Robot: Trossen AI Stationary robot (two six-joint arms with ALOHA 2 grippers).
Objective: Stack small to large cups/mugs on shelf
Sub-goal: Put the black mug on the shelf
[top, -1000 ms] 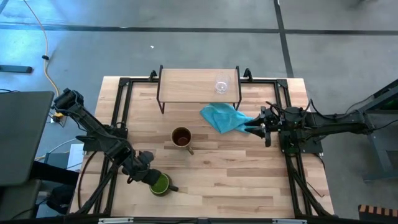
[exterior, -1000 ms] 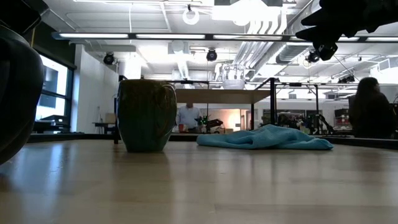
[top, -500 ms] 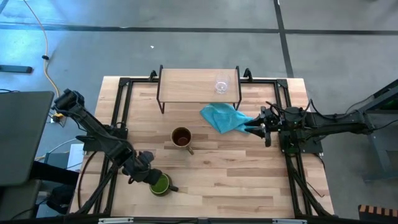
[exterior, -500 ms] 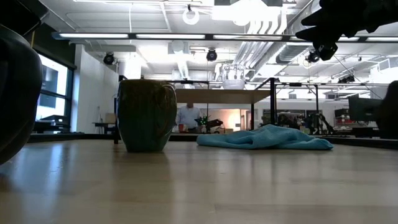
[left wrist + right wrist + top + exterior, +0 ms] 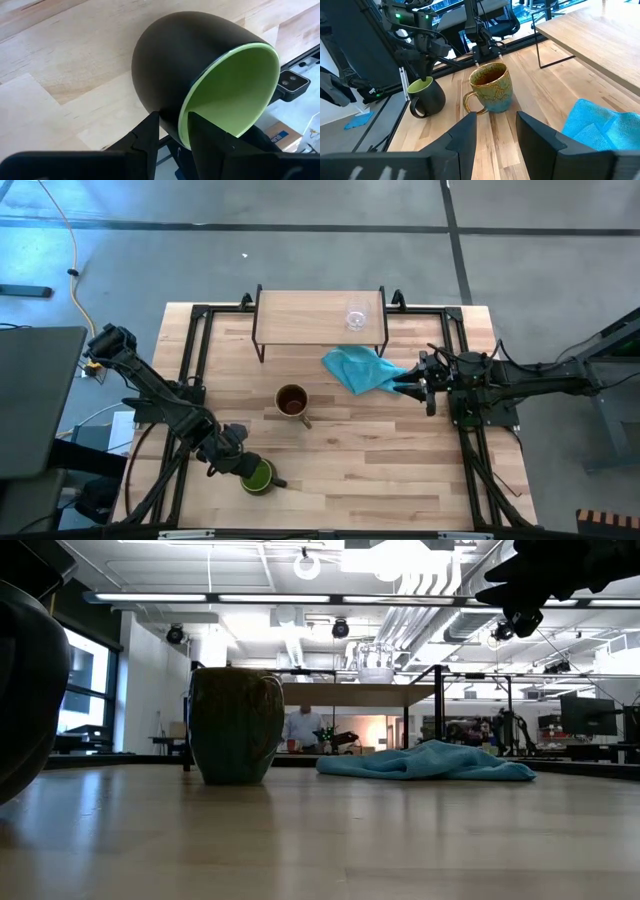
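The dark mug with green inside [image 5: 258,476] stands near the table's front left, and my left gripper [image 5: 240,464] is part open astride its rim. In the low view the mug [image 5: 20,690] fills the left edge. The tan-brown mug [image 5: 292,401] stands upright on its base mid-table. The small clear glass cup [image 5: 355,317] stands on the shelf [image 5: 310,318] at its right end. My right gripper [image 5: 412,380] hovers open at the table's right, above a teal cloth's edge, with nothing between its fingers. My left gripper straddles the dark mug's wall at the rim [image 5: 182,117], one finger [image 5: 205,135] inside and one finger [image 5: 150,135] outside. It is at the side opposite the handle [image 5: 415,111]. The fingers slant down from the table's left. The mug [image 5: 426,95] sits upright, its base on the table as far as shows.
A crumpled teal cloth [image 5: 360,370] lies between the shelf and my right gripper. Black frame rails [image 5: 190,360] run along the table's left and right sides. Bare wood lies between the tan-brown mug and the shelf's front legs.
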